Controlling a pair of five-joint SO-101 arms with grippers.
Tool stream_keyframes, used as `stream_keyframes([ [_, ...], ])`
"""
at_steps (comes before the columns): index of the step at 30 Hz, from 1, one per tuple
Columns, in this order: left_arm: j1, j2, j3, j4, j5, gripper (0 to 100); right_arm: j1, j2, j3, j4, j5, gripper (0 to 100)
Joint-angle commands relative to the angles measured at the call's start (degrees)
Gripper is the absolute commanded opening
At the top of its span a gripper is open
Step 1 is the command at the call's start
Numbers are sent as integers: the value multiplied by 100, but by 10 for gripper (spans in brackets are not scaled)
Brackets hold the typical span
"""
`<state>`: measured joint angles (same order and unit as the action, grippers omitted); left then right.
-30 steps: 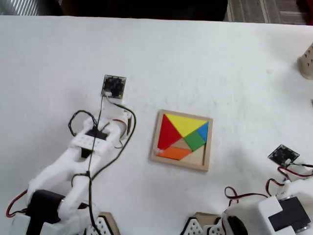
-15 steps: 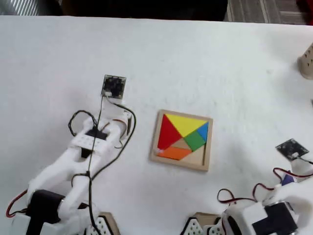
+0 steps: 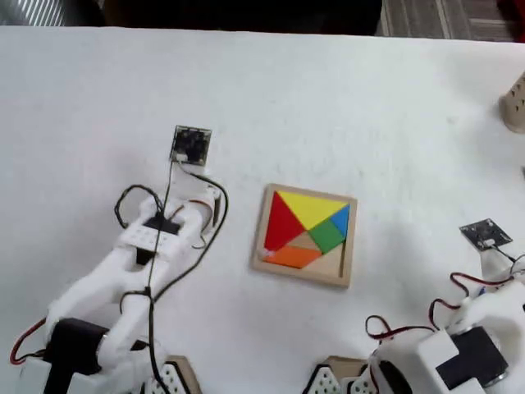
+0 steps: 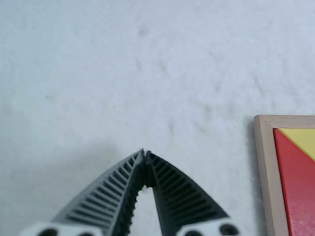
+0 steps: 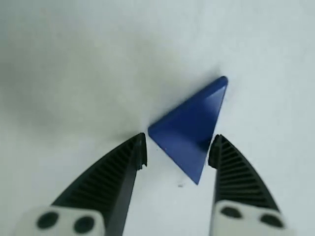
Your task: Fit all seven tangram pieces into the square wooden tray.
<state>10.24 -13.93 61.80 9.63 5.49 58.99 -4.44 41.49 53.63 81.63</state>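
Right pincer (image 5: pixel 179 144) agape around blue triangle (image 5: pixel 193 124)

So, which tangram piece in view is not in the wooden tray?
The dark blue triangle. It sits between the right gripper's open jaws, away from the wooden tray, while five other pieces lie inside it.

Illumination is bright and even across the white desk (image 3: pixel 328 90) in the high view. The square wooden tray (image 3: pixel 331 263) throws a thin soft shadow along its near edge. In the left wrist view, a faint grey shadow surrounds the left gripper (image 4: pixel 144 155). In the right wrist view, the blue triangular piece (image 5: pixel 189 130) shows a pale sheen, with diffuse shadow beside it.
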Motion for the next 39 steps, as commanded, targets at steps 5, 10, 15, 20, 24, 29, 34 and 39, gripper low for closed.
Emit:
stream_keyframes([
  [5, 4, -48, -176, 0, -35, 23, -154, 110, -26, -251, -97, 208],
  [10, 4, -48, -176, 0, -35, 23, -119, 119, -18, -259, -765, 208],
  [15, 4, -48, -176, 0, -35, 23, -119, 110, 237, -277, -1152, 208],
  [20, 4, -48, -176, 0, -35, 23, -251, 57, 431, -286, -1477, 208],
  [24, 4, -48, -176, 0, -35, 23, -251, -84, 352, -347, -1908, 208],
  [29, 4, -48, -176, 0, -35, 23, -242, -567, 457, -286, -2347, 208],
  [34, 4, -48, -176, 0, -35, 23, -365, -804, 695, -312, -2620, 208],
  [39, 4, -48, -176, 0, -35, 23, -400, -752, 703, -321, -2690, 208],
])
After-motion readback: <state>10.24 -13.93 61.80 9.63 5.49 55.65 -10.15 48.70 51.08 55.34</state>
